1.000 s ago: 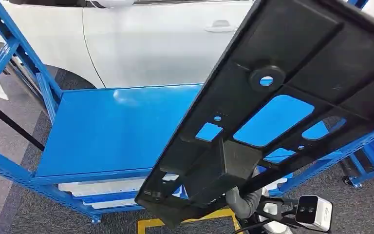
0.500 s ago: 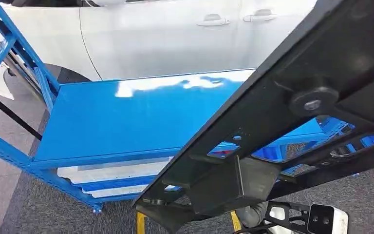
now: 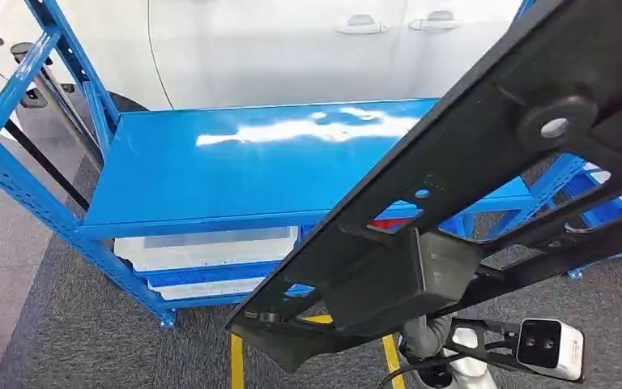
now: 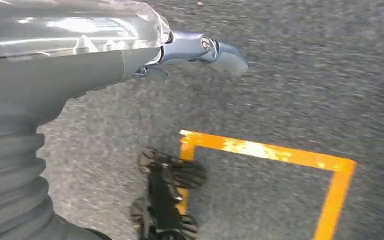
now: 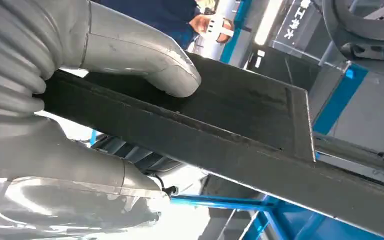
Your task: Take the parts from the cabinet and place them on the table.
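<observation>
The robot's right hand holds a big flat black plastic panel with holes cut in it. The thick grey thumb presses on one face of the panel, and the rest of the hand wraps the other face, so the panel's edge is clamped in between. From the hand, the panel sticks up and far out, tilted, in front of the shiny blue metal shelf rack. A white car stands beyond the rack.

The left hand hangs over grey carpet with an orange tape line. It holds nothing, and its fingers look loosely spread.

The panel looks stiff and light, but it is long. Held at one end, it may swing or twist. A grip on the thick edge near the boxy lump looks safest. The smooth plastic may be slippery.
</observation>
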`<action>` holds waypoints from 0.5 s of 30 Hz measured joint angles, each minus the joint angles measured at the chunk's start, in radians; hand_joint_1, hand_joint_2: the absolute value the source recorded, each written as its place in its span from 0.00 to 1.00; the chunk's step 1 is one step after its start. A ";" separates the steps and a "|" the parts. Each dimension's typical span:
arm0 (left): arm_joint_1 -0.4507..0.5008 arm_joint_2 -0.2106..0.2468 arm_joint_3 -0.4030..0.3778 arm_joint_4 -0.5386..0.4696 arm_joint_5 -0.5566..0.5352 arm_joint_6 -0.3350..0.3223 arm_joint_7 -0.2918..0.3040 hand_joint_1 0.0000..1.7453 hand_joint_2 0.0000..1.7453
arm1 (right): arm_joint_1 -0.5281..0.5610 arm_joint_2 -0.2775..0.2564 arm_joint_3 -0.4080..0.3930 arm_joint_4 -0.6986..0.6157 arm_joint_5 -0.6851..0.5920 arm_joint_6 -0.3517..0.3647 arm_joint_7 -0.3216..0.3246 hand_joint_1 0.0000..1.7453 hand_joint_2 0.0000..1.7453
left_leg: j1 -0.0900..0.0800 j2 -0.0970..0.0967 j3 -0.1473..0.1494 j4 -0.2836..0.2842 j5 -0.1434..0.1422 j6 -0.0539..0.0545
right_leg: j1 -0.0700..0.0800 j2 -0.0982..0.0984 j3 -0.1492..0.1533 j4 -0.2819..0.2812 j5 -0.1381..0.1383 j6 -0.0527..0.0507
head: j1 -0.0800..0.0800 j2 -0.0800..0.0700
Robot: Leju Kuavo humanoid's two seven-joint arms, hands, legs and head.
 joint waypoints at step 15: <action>0.002 0.004 0.000 0.000 -0.002 0.038 0.063 0.00 1.00 | -0.107 -0.114 0.091 0.039 -0.079 -0.139 0.000 1.00 1.00 | 0.005 -0.003 -0.160 0.309 -0.153 -0.059 | 0.009 -0.009 0.171 -0.344 0.164 -0.075 | 0.000 0.000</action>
